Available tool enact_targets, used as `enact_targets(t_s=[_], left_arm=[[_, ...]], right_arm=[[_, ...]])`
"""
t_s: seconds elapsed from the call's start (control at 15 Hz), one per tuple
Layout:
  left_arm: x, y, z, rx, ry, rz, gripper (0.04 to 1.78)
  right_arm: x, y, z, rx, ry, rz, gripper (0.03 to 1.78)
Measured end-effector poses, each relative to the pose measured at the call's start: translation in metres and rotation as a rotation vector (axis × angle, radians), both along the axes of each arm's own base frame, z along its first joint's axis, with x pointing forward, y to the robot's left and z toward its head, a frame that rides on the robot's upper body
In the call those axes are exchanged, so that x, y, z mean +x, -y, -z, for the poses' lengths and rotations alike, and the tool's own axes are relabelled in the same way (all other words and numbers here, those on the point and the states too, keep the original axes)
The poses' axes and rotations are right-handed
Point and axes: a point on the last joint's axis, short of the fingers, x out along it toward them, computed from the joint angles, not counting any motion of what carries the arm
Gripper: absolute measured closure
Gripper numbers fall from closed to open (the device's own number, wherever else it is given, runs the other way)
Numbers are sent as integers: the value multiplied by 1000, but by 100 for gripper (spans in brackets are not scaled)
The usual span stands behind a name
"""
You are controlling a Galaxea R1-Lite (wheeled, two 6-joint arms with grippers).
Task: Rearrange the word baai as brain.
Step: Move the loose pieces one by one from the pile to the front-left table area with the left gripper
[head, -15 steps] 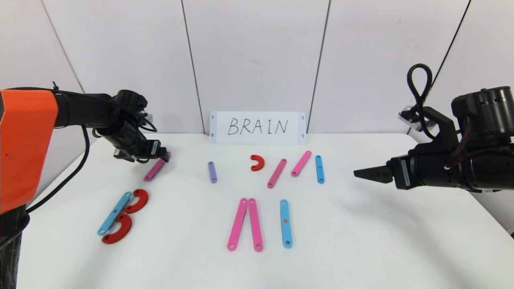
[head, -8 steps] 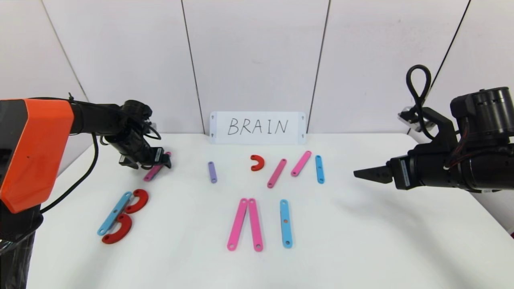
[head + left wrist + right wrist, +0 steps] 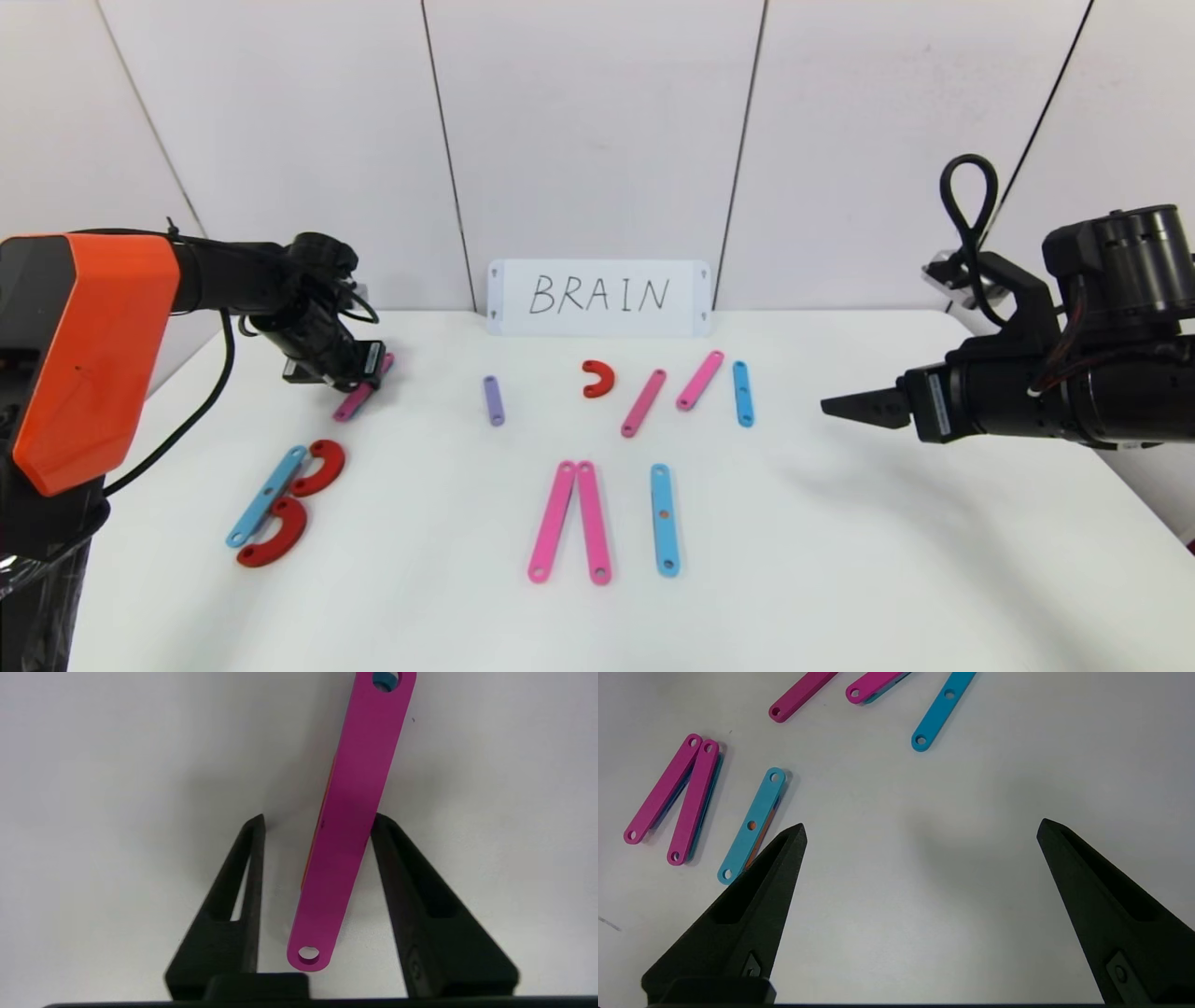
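On the white surface (image 3: 840, 560), at its far left part, the left hand (image 3: 359, 373) is lowered over a pink strip (image 3: 362, 392) that lies slanted there. From the left wrist view, this pink strip (image 3: 348, 826) passes between the two black fingers (image 3: 406, 896): one finger touches its edge, and the other finger stands a little apart from it, so the hand is only partly closed and the strip is not clamped.

Nearer to the robot on the left side lies the letter B: a light-blue strip (image 3: 266, 495) with two red curves (image 3: 317, 467) against it. At the middle, two long pink strips (image 3: 569, 521) lie side by side, touching at their far ends and spreading at the near ends. Just beside them to the right lies a long light-blue strip (image 3: 664, 519). Behind these, near the white card (image 3: 599, 297) with the handwritten word BRAIN, there are a short purple strip (image 3: 493, 400), a small red curve (image 3: 597, 378), two slanted pink strips (image 3: 644, 402) and a short light-blue strip (image 3: 743, 394), all apart from each other.

The right hand (image 3: 854, 407) hangs above the right part of the surface, well apart from the strips. Its fingers (image 3: 752, 914) are spread wide and hold nothing.
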Motion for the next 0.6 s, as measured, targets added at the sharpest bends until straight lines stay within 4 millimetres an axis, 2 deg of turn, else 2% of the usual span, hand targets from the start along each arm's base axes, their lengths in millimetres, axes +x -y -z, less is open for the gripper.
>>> enact_targets(t_s=[0.07,0.2,0.6], left_arm=[[0,0,0,0,-1,-1,131],[0,0,0,0,-2,-2,150],[-7,1,-9,-3,-4,-5,151]], right_arm=[[0,0,0,0,0,0,8],[0,0,0,0,0,0,8],[1,-1,1,-1,-6,-1,8]])
